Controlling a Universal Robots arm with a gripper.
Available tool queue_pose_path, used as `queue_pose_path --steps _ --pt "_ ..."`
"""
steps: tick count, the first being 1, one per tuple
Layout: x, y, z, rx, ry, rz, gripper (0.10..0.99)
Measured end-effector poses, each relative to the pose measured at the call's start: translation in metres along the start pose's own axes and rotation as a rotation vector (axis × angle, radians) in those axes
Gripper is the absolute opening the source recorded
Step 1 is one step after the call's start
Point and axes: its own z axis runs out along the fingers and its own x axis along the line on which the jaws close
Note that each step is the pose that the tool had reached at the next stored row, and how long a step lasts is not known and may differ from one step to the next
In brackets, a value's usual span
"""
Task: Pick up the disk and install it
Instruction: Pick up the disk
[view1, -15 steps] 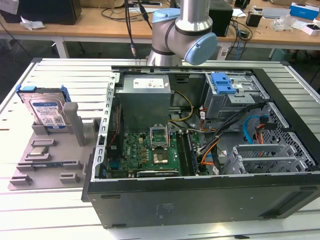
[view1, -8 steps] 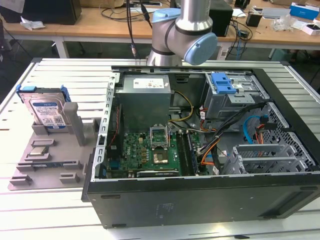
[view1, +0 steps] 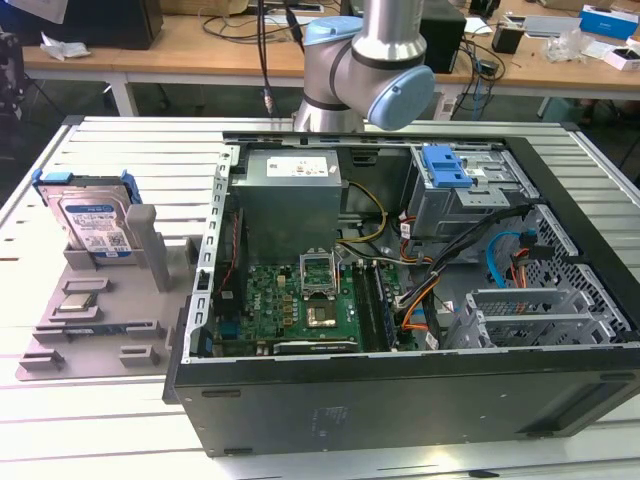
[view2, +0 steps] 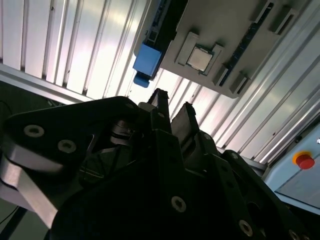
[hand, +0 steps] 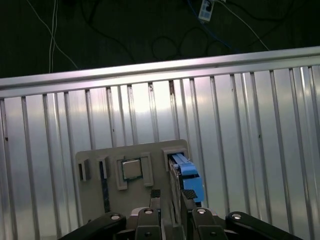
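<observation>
your gripper hovers over the disk, fingers narrowly apart, holding nothing. the disk stands on edge in the grey holder at the exterior view's left, its long edge nearly in line with the finger gap. the exterior view shows its label, while both wrist views show its blue top edge.
</observation>
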Motion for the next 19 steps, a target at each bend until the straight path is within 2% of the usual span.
queue_pose_path --steps 8,11,19 --pt "-0.0052 -0.0124 0.0009 0.0 0.0005 0.0 0.302" --pt "-0.0076 -0.0183 0.0043 0.0 0.0006 0.0 0.302" --pt "-0.009 -0.0227 0.0083 0.0 0.0006 0.0 0.302"
